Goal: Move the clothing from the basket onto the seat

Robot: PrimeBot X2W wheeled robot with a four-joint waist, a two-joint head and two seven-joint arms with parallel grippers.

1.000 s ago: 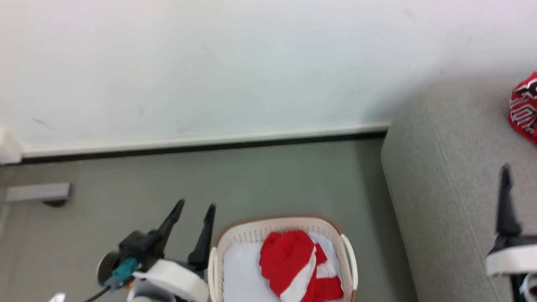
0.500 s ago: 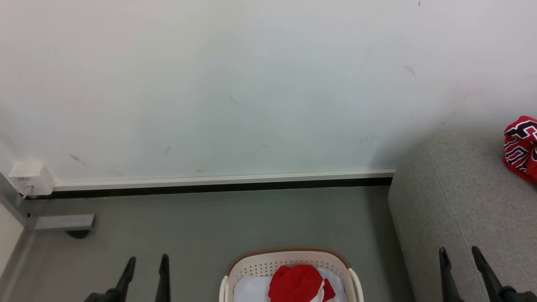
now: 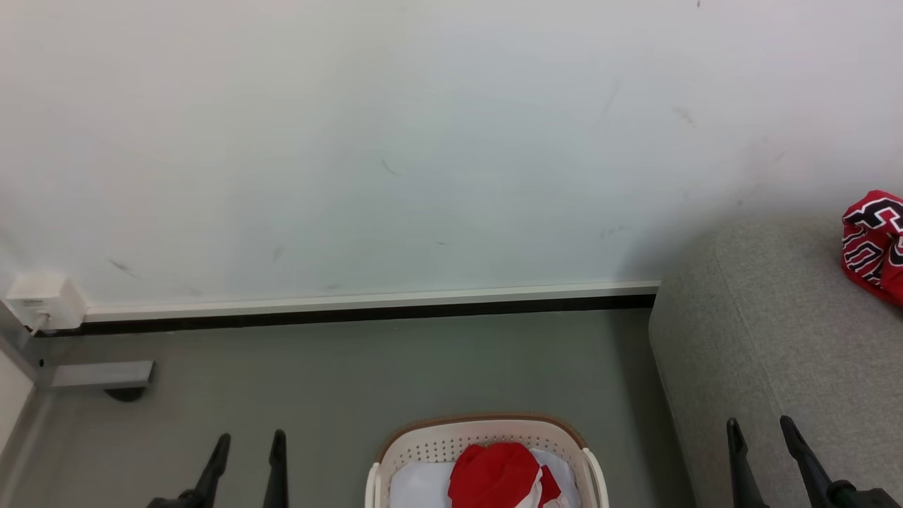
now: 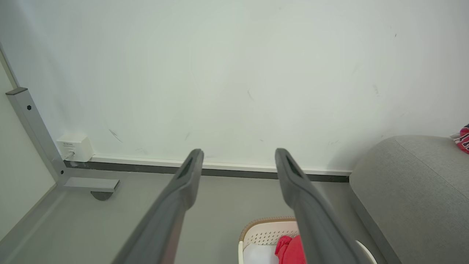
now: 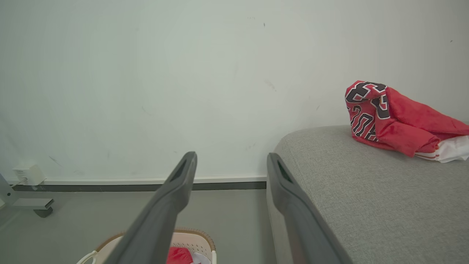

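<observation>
Two grippers, one basket, one seat, two lots of clothing, with clock positions read off the head view.

1. Left gripper (image 3: pixel 251 437): at 7 o'clock, on the lower edge. Fingers pointing to 12, jaws spread, nothing between them. Hangs over bare grey floor (image 3: pixel 353 367), apart from the basket.
2. Right gripper (image 3: pixel 760 422): at 5 o'clock. Jaws spread likewise, gripping nothing. Shows against the front of the seat; contact not discernible.
3. Basket (image 3: pixel 487 425): at 6 o'clock, on the floor, cut off by the lower edge. Cream, perforated, brown-rimmed. Stands between the two grippers, near the seat on its 9 o'clock side.
4. Red-and-white garment (image 3: pixel 494 476): bunched inside the basket, toward its 3 o'clock half. Lies on a pale pad (image 3: pixel 416 490).
5. Seat (image 3: pixel 776 339): grey woven upholstery, from 3 to 5 o'clock, rounded corner close to the wall (image 3: pixel 423 141).
6. Red jersey (image 3: pixel 871 243): on the seat top at 3 o'clock, crumpled, black white-edged characters showing. Well apart from the basket.
7. Sundries: white box (image 3: pixel 42 300) at 8 o'clock low on the wall; grey metal foot (image 3: pixel 102 374) just below it; white skirting (image 3: pixel 367 302) over a dark strip.
</observation>
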